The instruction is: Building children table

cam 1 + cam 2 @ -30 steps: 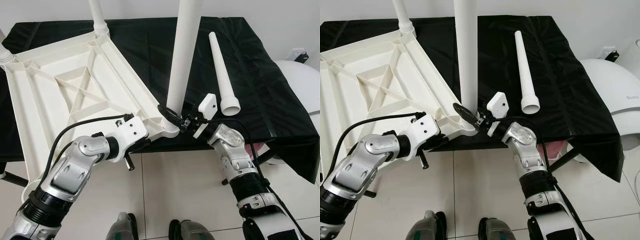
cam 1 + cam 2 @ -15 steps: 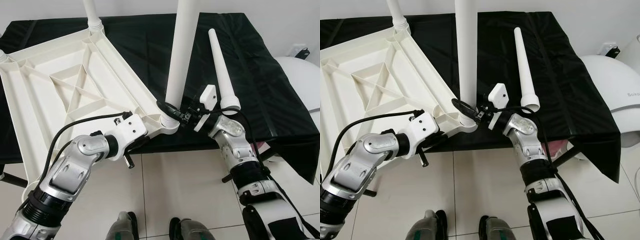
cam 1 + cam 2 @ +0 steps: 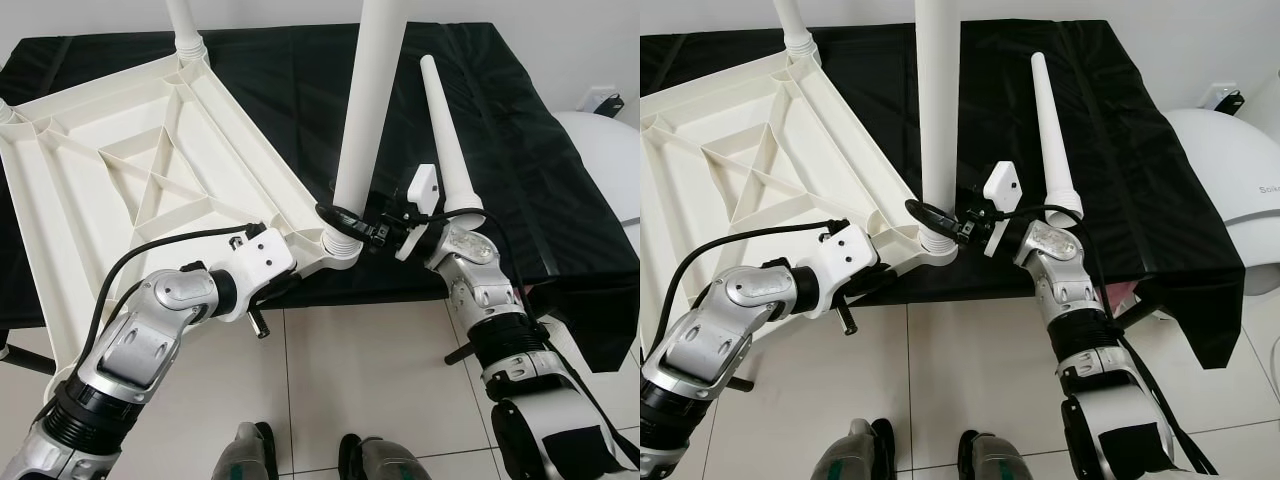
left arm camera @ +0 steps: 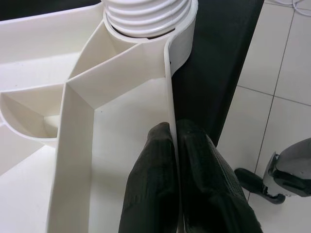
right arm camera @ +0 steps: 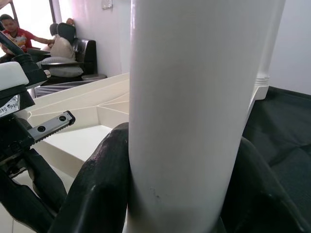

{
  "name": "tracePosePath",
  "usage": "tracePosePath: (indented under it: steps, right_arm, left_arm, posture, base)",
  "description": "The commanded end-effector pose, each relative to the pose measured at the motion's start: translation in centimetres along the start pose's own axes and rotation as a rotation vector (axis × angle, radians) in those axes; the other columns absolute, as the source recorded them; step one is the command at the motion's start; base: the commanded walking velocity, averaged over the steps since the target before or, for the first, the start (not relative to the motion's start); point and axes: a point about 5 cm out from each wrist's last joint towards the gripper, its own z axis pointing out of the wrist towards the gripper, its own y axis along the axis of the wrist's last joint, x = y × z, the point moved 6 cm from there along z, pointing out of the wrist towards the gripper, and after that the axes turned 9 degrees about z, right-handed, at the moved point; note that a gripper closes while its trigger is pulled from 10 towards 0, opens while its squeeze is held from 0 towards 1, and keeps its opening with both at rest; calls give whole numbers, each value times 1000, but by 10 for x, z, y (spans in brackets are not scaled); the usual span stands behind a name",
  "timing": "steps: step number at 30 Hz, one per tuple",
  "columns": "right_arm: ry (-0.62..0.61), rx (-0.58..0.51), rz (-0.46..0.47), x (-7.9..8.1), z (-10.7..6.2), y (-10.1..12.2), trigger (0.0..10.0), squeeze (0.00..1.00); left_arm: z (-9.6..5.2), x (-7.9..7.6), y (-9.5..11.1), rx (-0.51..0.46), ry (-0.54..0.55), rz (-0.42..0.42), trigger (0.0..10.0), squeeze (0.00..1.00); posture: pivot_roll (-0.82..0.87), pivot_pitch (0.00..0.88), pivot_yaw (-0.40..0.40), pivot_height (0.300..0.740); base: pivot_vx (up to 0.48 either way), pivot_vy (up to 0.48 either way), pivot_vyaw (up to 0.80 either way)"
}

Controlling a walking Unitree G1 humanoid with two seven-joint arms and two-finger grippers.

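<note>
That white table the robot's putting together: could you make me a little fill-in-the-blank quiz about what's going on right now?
1. The right gripper is closed around the upright ____ near its base.
2. The left gripper pinches the thin ____ of the upside-down tabletop.
3. A loose leg lies on the ____ cloth.
4. The floor is covered with white ____.

Missing words: leg; edge; black; tiles

The white ribbed plastic table top (image 3: 140,190) lay upside down on the left side of the black-covered bench. A white plastic tube leg (image 3: 368,110) stood upright in its near corner socket. Another white tapered leg (image 3: 447,150) lay loose near the bench's right edge.
</note>
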Motion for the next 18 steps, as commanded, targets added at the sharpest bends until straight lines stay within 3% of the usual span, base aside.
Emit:
tracePosePath:
  steps: [1, 18]
  right_arm:
    - [10, 126, 75, 6, -13, -37, 10000, 0]
    - [91, 177, 34, 9, -11, -36, 10000, 0]
  left_arm:
    - [-3, -2, -10, 41, -12, -10, 10000, 0]
    - [-2, -3, -9, 40, -14, -10, 10000, 0]
  posture:
    - [-2, 219, -4, 740]
    - [1, 207, -5, 740]
  base:
    - [0, 0, 0]
    - [0, 0, 0]
